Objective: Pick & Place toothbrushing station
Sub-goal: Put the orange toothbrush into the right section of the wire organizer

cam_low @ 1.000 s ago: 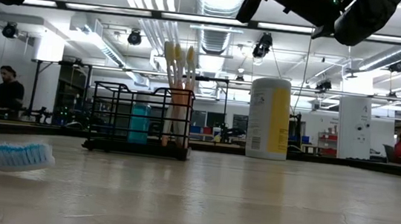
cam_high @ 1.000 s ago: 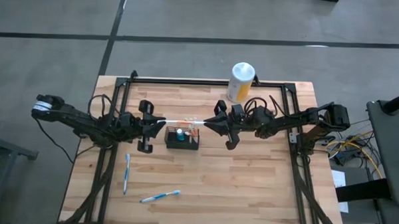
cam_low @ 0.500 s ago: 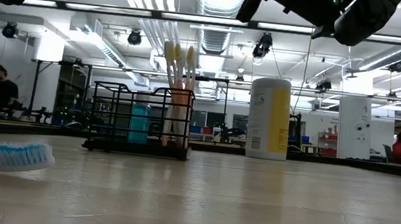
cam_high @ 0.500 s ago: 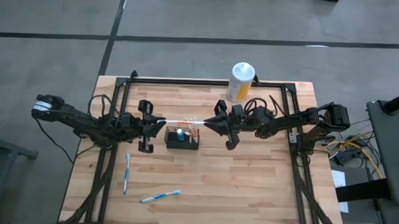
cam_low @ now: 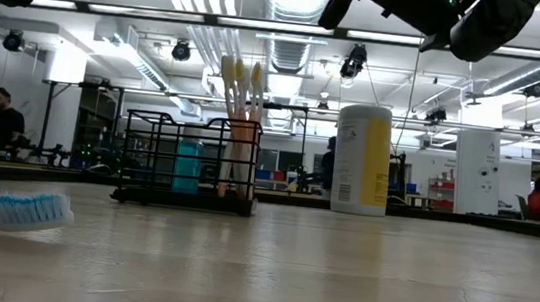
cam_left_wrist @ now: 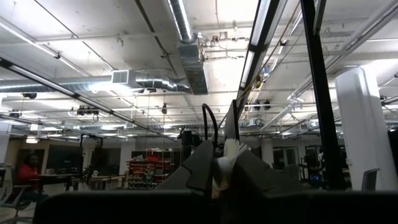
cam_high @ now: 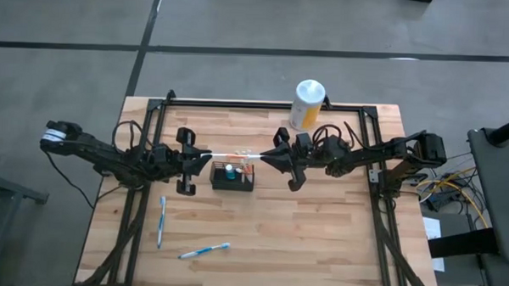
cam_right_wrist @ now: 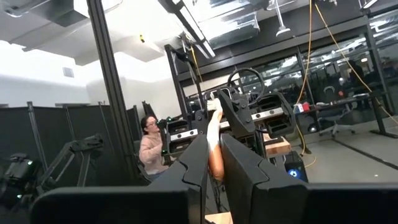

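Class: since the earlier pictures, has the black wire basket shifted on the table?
No. The basket sits at the same spot beside the yellow canister in both views.

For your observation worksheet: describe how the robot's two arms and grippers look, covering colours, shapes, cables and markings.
Both arms are dark and jointed, with black cables looping along them. The left arm has a white striped marking at its outer end. The left gripper and right gripper have dark, tapering fingers.

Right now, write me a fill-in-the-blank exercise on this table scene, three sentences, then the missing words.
1. The two toothbrushes lying flat on the wooden table have ____ bristles.
2. The toothbrushing station is a wire basket coloured ____.
3. Both the left end effector and the right end effector grip one ____ above the basket.

Missing words: blue; black; toothbrush
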Tool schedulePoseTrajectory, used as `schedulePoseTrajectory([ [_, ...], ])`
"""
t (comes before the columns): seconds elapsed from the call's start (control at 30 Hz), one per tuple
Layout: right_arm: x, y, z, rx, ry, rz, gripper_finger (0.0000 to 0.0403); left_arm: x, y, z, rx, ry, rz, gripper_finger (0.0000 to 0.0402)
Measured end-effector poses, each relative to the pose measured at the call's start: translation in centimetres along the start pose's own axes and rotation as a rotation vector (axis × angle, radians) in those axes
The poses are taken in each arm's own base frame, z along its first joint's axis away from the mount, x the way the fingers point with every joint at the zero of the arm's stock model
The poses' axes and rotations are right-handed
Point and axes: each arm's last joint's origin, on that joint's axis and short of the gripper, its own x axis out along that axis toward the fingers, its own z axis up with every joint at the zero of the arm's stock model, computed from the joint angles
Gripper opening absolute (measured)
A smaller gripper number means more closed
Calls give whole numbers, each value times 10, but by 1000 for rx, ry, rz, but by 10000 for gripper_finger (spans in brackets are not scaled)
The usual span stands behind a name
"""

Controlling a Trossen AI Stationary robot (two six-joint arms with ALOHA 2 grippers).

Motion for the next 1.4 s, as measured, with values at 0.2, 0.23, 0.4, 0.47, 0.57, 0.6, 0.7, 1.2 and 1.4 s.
schedulePoseTrajectory([
  [0.2, 0, 1, 2, 6, -6, 3, 34, 0, 0, 0, 0, 3, -1, 39],
  [0.23, 0, 1, 2, 7, -6, 3, 38, 0, 0, 0, 0, 3, -1, 39],
  [0.4, 0, 1, 2, 9, -11, 4, 75, 0, 0, -2, 0, 13, -4, 39],
  [0.47, 0, 1, 2, 9, -12, 3, 92, 0, 0, -1, -1, 11, -3, 39],
  [0.57, 0, 1, 3, 9, -12, 3, 117, 0, 0, -1, -4, 12, -4, 39],
  [0.6, 0, 1, 3, 12, -12, 3, 125, 0, 0, -1, -4, 12, -4, 39],
  [0.7, 0, 2, 4, 53, -16, 4, 148, 0, 0, -1, -4, 12, -3, 39],
  [1.2, -9, 18, 50, -90, -282, 71, 203, -2, 0, -21, 20, 221, 78, 39],
  [1.4, -17, 28, 69, -181, -276, 54, 203, 5, 1, -18, -24, 245, 162, 39],
])
